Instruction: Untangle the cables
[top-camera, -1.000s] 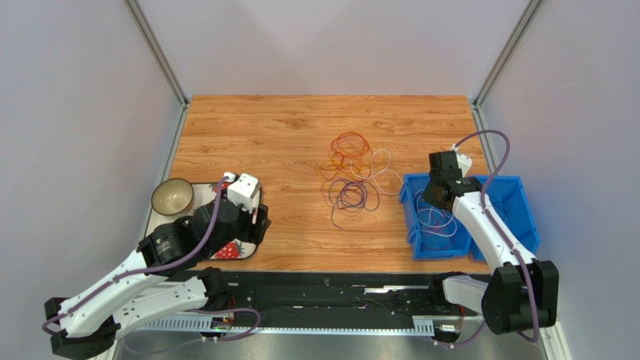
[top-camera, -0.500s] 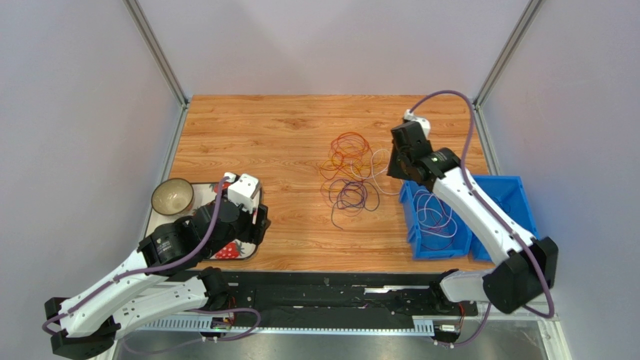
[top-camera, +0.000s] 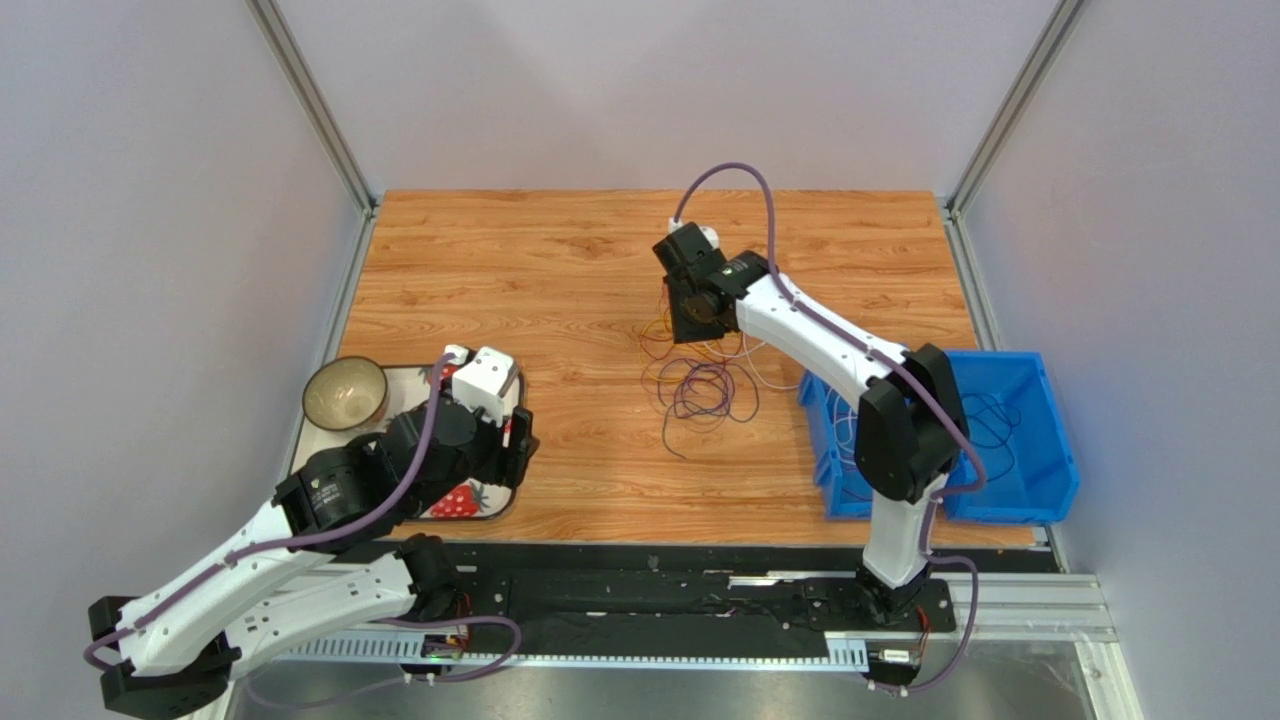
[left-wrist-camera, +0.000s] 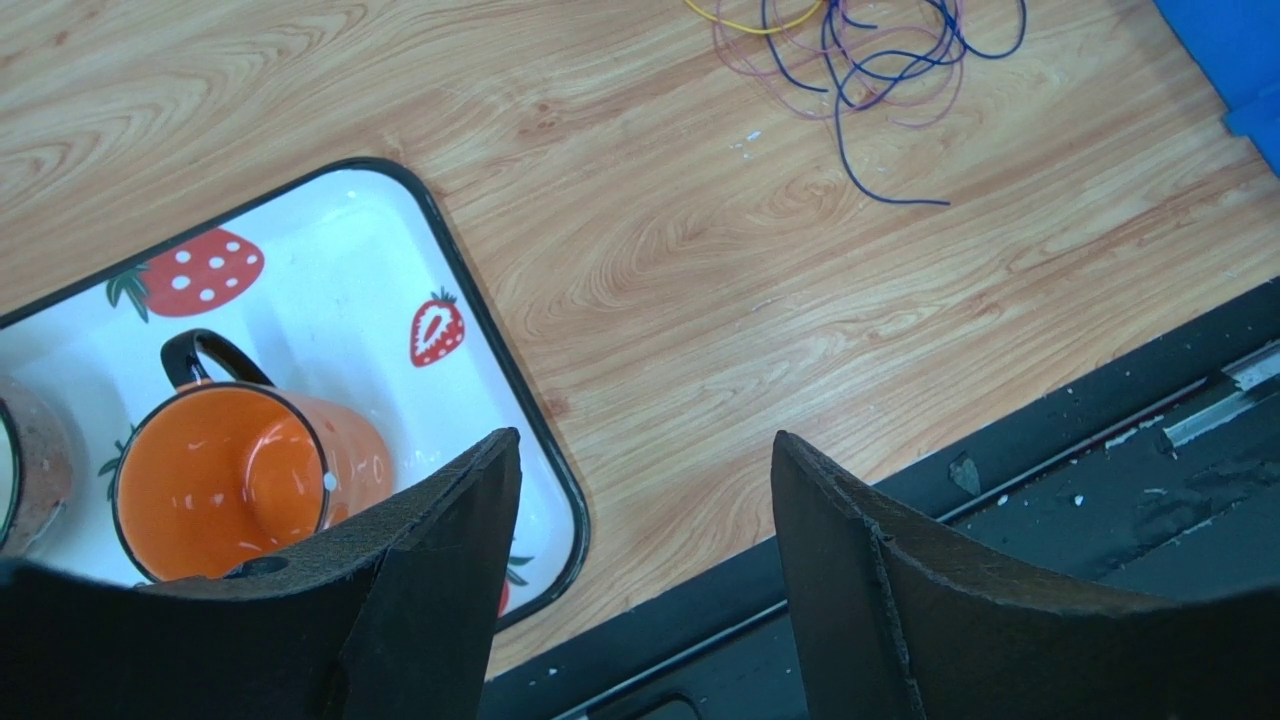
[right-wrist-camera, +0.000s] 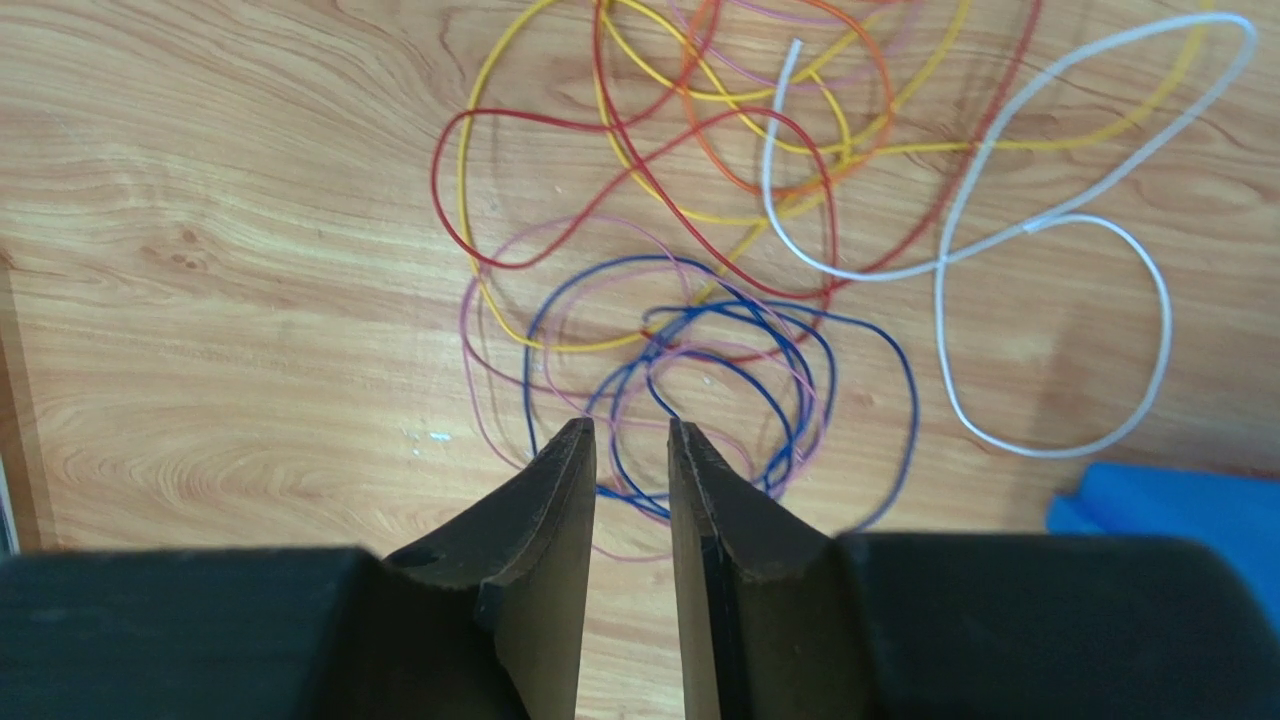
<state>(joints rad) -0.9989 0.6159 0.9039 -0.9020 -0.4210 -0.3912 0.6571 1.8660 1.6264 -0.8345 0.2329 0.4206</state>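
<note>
Top external view, nearest first: the left claw (top-camera: 519, 443) hangs over the strawberry-print tray (left-wrist-camera: 505, 365) in the near-left corner of the worktop (top-camera: 511, 270). Its fingers are spread wide with nothing between them, and an orange mug (left-wrist-camera: 226, 480) stands on the tray just below. A blue bin (top-camera: 1037, 420) sits against the right edge, toward the near-right corner. The cables (top-camera: 699, 383) lie in one loose heap around the middle of the worktop, just left of the bin. The purple and blue loops are on the near side, and the red, orange and yellow loops are farther back. The right claw (right-wrist-camera: 628, 431) is poised above the far part of the heap, its fingers parted by only a narrow gap and pinching nothing. The step in hand looks like choosing one strand. The white cable (right-wrist-camera: 1037, 222) seems the best choice, since it fans out on the heap's right side and crosses little but red and yellow. The claw should widen a touch, come down on a stretch where that strand lies alone, close on it only, and draw it off slowly so the neighbours slip free. Bare wood toward the far edge and the far-left corner gives room to pull; the bin wall and the right arm's own forearm crowd the right side.
</note>
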